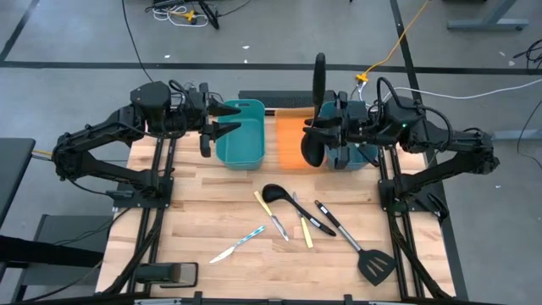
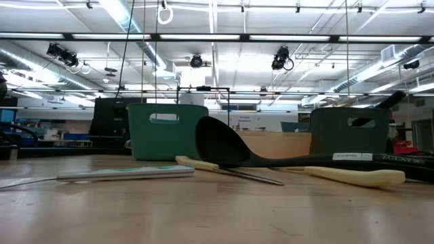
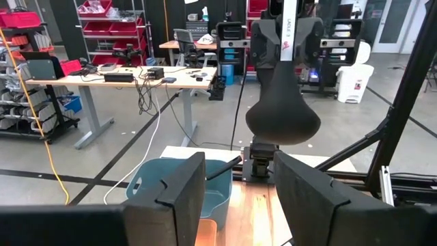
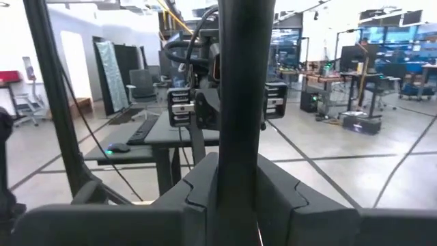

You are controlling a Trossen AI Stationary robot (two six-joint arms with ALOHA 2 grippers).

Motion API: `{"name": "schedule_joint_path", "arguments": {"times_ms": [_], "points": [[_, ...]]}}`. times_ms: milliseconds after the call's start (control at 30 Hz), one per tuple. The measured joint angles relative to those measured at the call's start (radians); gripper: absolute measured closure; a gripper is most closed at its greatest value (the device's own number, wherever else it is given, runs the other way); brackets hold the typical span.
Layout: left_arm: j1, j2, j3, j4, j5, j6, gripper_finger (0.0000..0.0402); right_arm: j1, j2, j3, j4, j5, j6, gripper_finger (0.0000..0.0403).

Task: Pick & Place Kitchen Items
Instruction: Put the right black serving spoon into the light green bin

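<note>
My right gripper (image 1: 315,127) is shut on a black ladle (image 1: 313,151) and holds it in the air above the orange tray (image 1: 288,140), between the two teal bins. In the left wrist view the ladle's bowl (image 3: 283,119) hangs down and the handle rises. My left gripper (image 1: 207,127) is open and hovers at the left teal bin's (image 1: 241,135) left wall, touching nothing. On the table lie another black ladle (image 1: 275,193), a black spatula (image 1: 373,264), two pale-yellow-handled knives (image 1: 267,207) and a light-blue-handled knife (image 1: 241,241). My right gripper pinches the ladle's handle (image 4: 239,123) between its two fingers (image 4: 280,191), a little above the bowl. The fingers come level from the table's right side and lie across the handle. The ladle is lifted clear and stands roughly upright, bowl down.
The right teal bin (image 1: 356,152) sits under my right arm's wrist. In the low view both bins (image 2: 166,129) (image 2: 349,125) stand behind the lying utensils (image 2: 224,142). The near left part of the wooden table (image 1: 195,212) is bare.
</note>
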Motion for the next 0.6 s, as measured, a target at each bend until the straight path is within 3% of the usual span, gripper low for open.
{"name": "schedule_joint_path", "arguments": {"times_ms": [400,600], "points": [[0.000,0.000,0.000,0.003,0.000,0.000,0.0221,-0.060,0.004,0.000,-0.002,-0.074,0.003,0.0326],[0.000,0.000,0.000,0.082,0.037,-0.026,0.0221,-0.068,0.004,0.000,-0.002,-0.079,-0.004,0.0326]]}}
